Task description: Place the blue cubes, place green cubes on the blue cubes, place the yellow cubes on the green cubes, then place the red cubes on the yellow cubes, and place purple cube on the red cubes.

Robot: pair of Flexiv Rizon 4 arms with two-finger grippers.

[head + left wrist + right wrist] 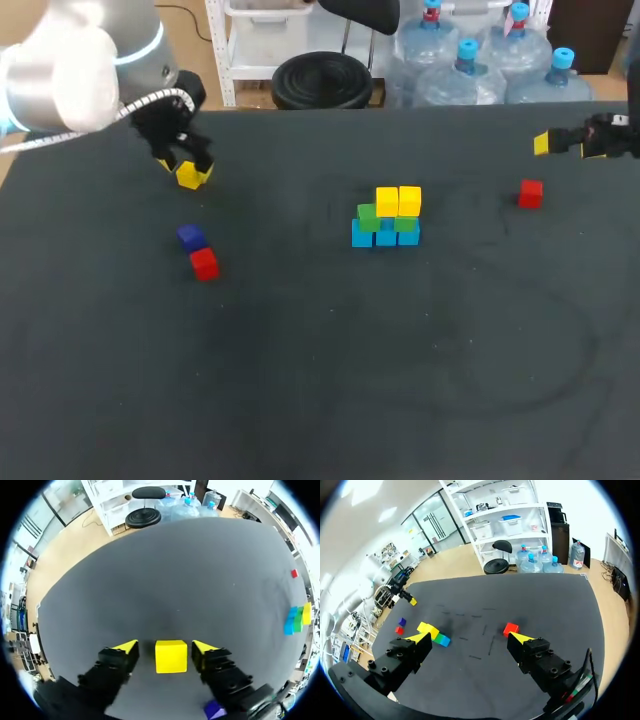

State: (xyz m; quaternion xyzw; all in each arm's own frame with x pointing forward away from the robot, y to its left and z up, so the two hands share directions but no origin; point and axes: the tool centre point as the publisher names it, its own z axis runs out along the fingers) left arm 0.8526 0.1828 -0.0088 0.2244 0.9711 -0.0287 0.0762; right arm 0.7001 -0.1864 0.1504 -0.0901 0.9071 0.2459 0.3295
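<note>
A loose yellow cube lies on the table between the fingers of my left gripper, with a gap showing on each side, so the gripper is open. The head view has this gripper and the yellow cube at the far left. In the middle stands a stack: blue cubes at the bottom, green ones on them, two yellow cubes on top. A purple cube and a red cube sit together at left. My right gripper hangs open at the far right, near another red cube.
In the right wrist view the red cube lies ahead of the open right gripper, and the stack lies beyond its left finger. The dark table stretches wide in front of the stack.
</note>
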